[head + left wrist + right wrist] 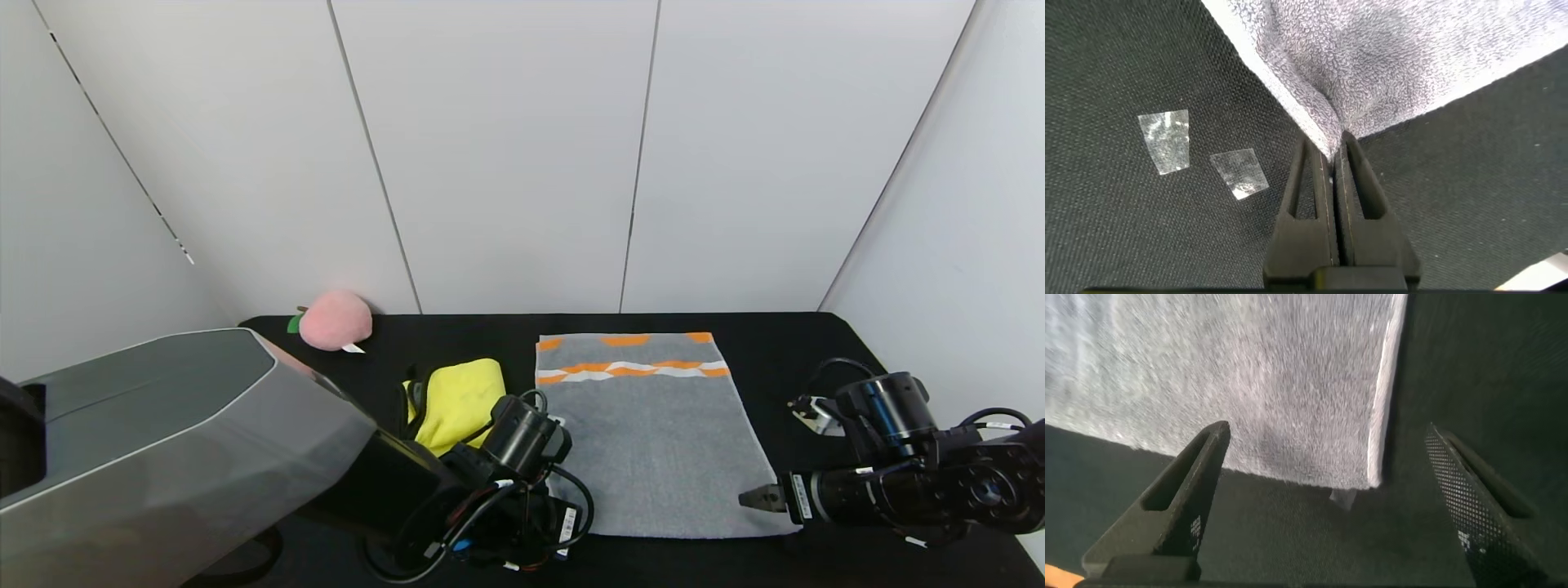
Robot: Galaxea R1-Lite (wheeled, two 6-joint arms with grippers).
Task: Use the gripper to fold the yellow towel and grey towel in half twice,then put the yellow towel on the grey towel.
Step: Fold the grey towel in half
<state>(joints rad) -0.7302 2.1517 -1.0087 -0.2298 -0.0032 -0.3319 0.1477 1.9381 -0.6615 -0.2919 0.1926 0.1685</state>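
The left arm housing (163, 433), a large grey shell, fills the lower left of the head view, nearest the camera. Beyond it, the black table (816, 343) spans the lower half of the frame. The grey towel (653, 441) is laid flat and unfolded at lower centre, its orange and white bands toward the upper edge, so both near corners are exposed for gripping. The yellow towel (457, 400) is seen bunched just left of the grey towel, partly hidden by the arm; it appears set aside until the grey towel is dealt with. A pink plush peach (335, 320) rests at the table's upper left, apart from the work.

The left gripper (1333, 159) is pressed together on the grey towel's near left corner, the cloth being drawn into a peak between the fingers. The right gripper (1331, 469) is spread wide at the near right corner, at lower right of the head view, that corner lying between its fingers but not yet pinched. A matched two-corner hold is judged to be in preparation for the first fold. Two scraps of clear tape (1200, 155) are seen on the table beside the left gripper.
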